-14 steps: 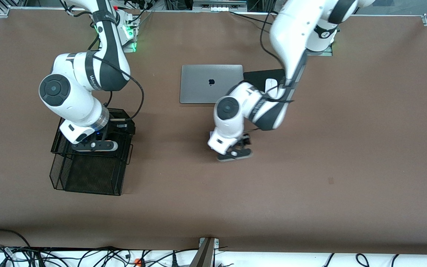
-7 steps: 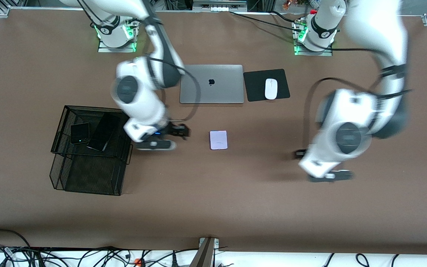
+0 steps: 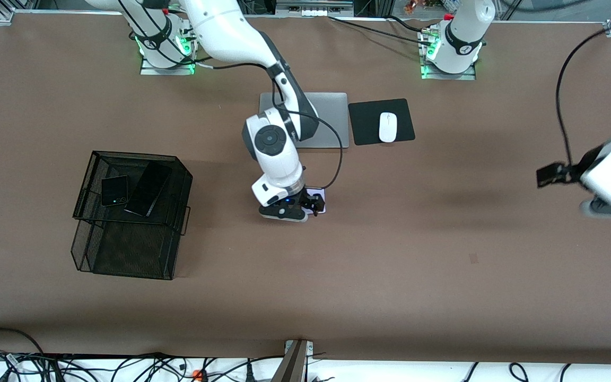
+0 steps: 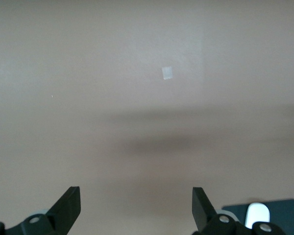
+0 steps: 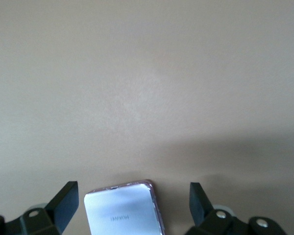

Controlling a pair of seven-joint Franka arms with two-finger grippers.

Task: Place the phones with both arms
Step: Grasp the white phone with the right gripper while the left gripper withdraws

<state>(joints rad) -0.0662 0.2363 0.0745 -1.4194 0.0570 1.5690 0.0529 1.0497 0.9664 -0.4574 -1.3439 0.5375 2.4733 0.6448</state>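
Front view: black phones [image 3: 136, 190] in mesh basket [image 3: 85, 233]. Right gripper [image 3: 305, 204] spread wide over lilac phone [image 3: 320, 192], betw. basket & mouse [image 3: 387, 127]; next: drop, pinch. Left gripper [image 3: 610, 209] spread, empty, waits past mouse.

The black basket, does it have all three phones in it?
No, the black mesh basket holds only the small black phone and the long black phone; the pale lilac phone lies on the table.
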